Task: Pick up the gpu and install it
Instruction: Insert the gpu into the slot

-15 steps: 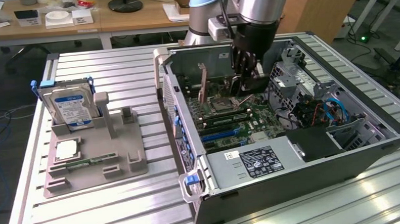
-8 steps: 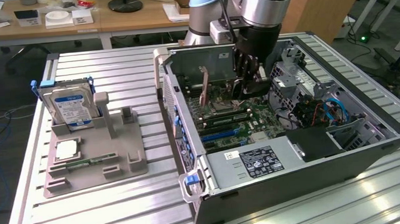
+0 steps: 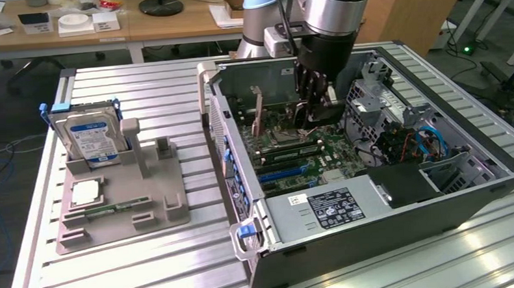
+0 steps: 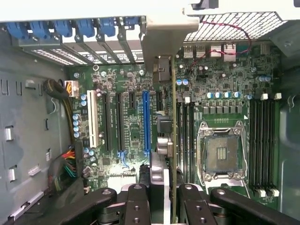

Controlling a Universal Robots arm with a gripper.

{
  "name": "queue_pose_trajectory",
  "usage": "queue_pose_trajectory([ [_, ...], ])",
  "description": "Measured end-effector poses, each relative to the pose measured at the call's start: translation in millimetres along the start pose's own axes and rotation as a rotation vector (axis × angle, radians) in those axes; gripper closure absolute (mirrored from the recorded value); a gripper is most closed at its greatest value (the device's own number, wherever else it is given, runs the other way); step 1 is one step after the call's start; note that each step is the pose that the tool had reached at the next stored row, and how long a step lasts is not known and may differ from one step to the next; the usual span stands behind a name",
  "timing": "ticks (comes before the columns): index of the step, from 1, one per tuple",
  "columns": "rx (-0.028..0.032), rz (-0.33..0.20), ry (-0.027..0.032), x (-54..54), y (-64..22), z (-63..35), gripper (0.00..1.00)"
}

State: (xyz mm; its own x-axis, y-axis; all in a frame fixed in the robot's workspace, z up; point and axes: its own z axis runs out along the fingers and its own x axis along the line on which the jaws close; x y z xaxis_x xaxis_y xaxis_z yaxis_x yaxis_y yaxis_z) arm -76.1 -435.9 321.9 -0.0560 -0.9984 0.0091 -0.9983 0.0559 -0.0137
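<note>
**Exterior view**
- Item: gpu [image 3: 273, 117], carried on edge inside the open computer case [image 3: 374, 243] and low over the motherboard [image 3: 314, 158]. Its length runs from the gripper [image 3: 312, 115] toward the rear wall at the exterior view's left. It is hard to pick out against the dark interior.
- Arm: reaches straight down into the case.
- Grey parts holder [image 3: 156, 217]: on the table, well apart from the case. The hard drive [image 3: 87, 135] stands upright in it and the memory stick [image 3: 116, 205] stands on its long edge.

**Wrist view**
- gpu [image 4: 173, 140]: seen edge-on as a thin line. Its pale end bracket [image 4: 161, 44] sits up against the rear slot openings, beside the blue latches [image 4: 75, 28].
- Fingers [image 4: 137, 206]: clenched on the card's near end, one on each side.
- Card edge: lies between the blue slot [image 4: 146, 122] and the memory slots [image 4: 187, 136].

**Status**
- Pick-up: done, judged from the card being in the grip and inside the case.
- Install: under way. The card is lined up along the board; whether its lower edge has entered a slot cannot be told from this angle.
- Release: not yet done
</note>
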Motion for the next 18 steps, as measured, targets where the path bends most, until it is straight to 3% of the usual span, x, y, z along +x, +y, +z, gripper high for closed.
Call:
queue_pose_trajectory([
  [18,-0.0002,-0.002,-0.0001,0.6,8.7,13.4,0.72],
])
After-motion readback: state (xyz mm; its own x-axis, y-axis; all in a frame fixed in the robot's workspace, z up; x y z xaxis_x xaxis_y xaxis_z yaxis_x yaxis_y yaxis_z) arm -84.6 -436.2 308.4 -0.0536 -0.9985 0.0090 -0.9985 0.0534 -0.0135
